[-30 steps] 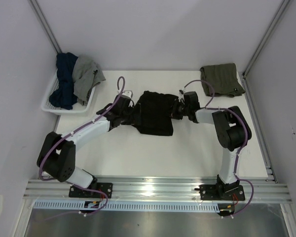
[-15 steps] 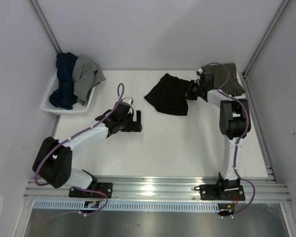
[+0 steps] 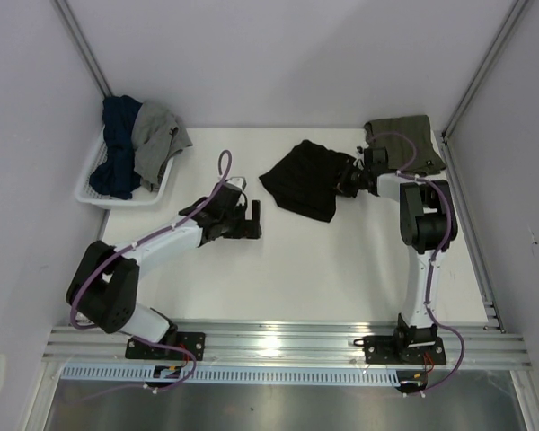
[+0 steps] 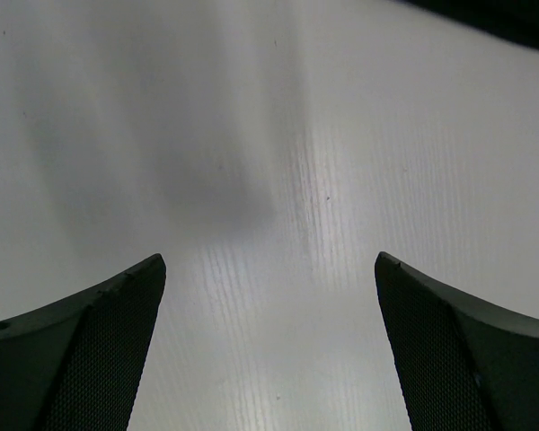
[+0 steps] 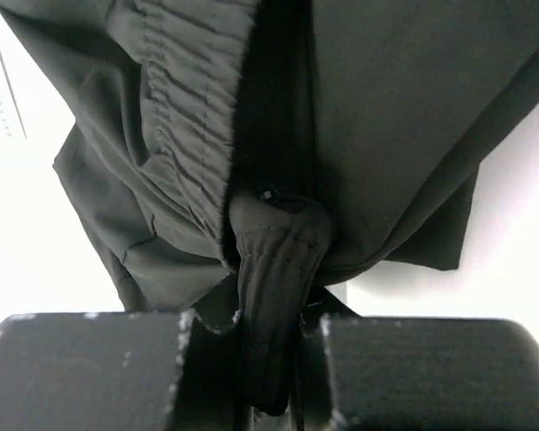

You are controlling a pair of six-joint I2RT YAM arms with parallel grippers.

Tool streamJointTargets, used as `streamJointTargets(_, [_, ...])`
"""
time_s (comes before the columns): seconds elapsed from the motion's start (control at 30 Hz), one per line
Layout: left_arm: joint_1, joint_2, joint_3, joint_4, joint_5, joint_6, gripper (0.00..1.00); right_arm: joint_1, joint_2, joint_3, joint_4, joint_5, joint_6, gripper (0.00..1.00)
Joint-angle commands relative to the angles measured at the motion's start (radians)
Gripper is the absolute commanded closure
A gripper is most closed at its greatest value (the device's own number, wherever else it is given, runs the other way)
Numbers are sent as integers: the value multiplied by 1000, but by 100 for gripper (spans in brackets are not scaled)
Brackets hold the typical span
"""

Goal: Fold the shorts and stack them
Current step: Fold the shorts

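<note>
The black shorts [image 3: 305, 180] lie folded at my right gripper [image 3: 349, 176], which is shut on their bunched waistband [image 5: 269, 296] at the back of the table. The cloth fills the right wrist view. The olive-green shorts [image 3: 404, 142] lie folded at the back right corner, just behind the right gripper. My left gripper [image 3: 254, 218] is open and empty, low over bare table [image 4: 278, 206], left of and nearer than the black shorts. A dark edge of cloth [image 4: 503, 18] shows at the top right of the left wrist view.
A white basket [image 3: 94, 184] at the back left holds dark blue and grey clothes [image 3: 139, 144]. Grey walls close in on the left, back and right. A metal rail [image 3: 278, 341] runs along the near edge.
The left gripper drew back, open, from the black shorts. The right gripper carried them from mid-table toward the back right, and they have since dropped slightly nearer and to the left.
</note>
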Motion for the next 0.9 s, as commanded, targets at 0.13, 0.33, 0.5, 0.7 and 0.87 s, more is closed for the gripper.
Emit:
streamJointTargets(0.13, [-3,106,200,25,-11,-3,1,196,-295,-412,122,88,105,36])
streamJointTargets(0.33, [24,161,297,8,-11,0,1,225,-519,-472,12,212,66,11])
streamJointTargets(0.5, [32,165,309,5,-34,29,1,227,-583,-412,-146,330,-13,8])
streamJointTargets(0.7, [90,193,260,46,-34,23,1,211,-585,-313,-151,338,-154,14])
streamJointTargets(0.87, [181,144,150,154,29,-76,1,179,-386,-58,-204,119,-301,18])
